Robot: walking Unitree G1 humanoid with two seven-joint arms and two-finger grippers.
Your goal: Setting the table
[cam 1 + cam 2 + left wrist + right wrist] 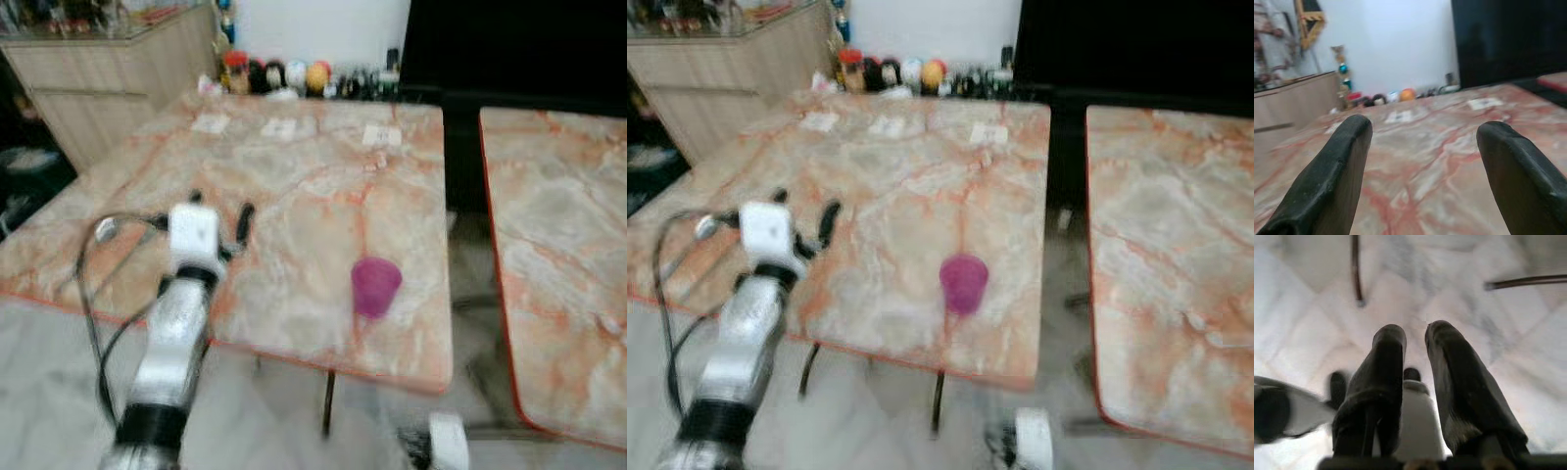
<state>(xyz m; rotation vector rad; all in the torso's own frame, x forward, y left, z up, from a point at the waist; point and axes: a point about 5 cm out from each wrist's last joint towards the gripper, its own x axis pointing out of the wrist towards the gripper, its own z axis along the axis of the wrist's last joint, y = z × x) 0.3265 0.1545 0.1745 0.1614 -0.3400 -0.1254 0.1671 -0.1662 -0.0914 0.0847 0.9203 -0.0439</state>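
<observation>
**Marble top, one cup set, an empty gripper raised over it**

Pink-veined marble makes up the square tabletop (294,186) that takes the middle of the left eye view, and a second top of the same stone (558,255) is seen at the right edge, apart from it across a dark gap. A small magenta plastic cup (374,285) stands upright on the first top, lower right of centre and near the front edge. Three pale flat cards or napkins (279,127) are laid in a row near the far edge; what they are cannot be told through the blur. Small coloured jars and ornaments (294,76) are lined up against the wall beyond.

The left gripper (217,217) is held over the table at left of centre, well apart from the cup, its two black fingers (1332,181) spread wide with nothing between them. The right gripper (1413,377) is hung low beside the table, pointed at the pale floor tiles (1303,298); its fingers are drawn close together with a narrow gap and nothing is held.

The cup is judged to be already placed, so the step in hand seems to be a withdrawal or a reach for the next item. It would be done well if the left arm were lifted clear before being swung, so that the light cup is not clipped. The cup's nearness to the edge should be minded, and the blurred views should be allowed to settle before anything is approached.
</observation>
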